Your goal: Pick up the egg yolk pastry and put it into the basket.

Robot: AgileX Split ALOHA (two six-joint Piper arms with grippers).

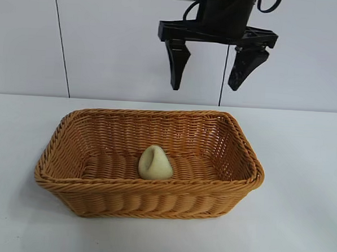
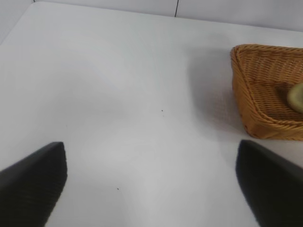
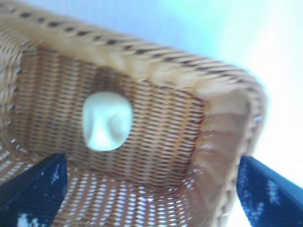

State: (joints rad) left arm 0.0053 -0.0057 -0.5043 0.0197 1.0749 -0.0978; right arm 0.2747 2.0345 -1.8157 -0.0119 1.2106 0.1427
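The egg yolk pastry (image 1: 155, 163) lies in the basket (image 1: 148, 188) at frame centre, the right end effector (image 1: 215, 63) spread wide and empty above, so only retreating seems left.

Exterior faces the arms; all views share the basket (image 1: 153, 201).

A plain white bench (image 1: 299, 223) with a matte surface extends to a pale grey panelled wall (image 1: 122, 44) at the far side, divided by thin dark vertical seams, under even, soft lighting.
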